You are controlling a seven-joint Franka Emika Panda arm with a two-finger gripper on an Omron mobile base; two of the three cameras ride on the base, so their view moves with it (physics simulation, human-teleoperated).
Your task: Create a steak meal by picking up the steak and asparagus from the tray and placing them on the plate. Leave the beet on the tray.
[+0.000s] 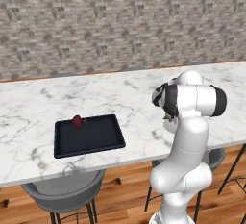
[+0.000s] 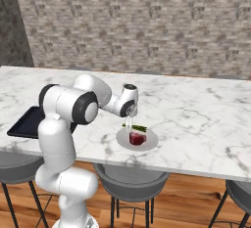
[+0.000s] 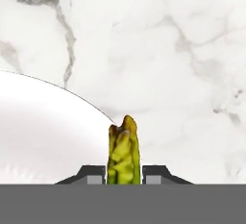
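Right now the robot's fingers (image 3: pixel 124 175) pinch the asparagus (image 3: pixel 124 151) just above the plate's (image 3: pixel 43 131) rim.

Its long axis runs straight out past the fingers, tip over pale marbled surface (image 3: pixel 182 50); the smooth white-grey plate lies to one side. Below the fingers, the chunky red steak (image 2: pixel 137 138) sits on that plate. Well apart, the round maroon beet (image 1: pixel 77 121) rests on the flat black tray (image 1: pixel 96 139).

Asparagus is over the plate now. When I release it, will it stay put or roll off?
The asparagus looks like a bundle of thin, rounded stalks, so it may roll slightly. Its tip overhangs the plate rim, so it could tip outward. It probably stays stiff rather than drooping.
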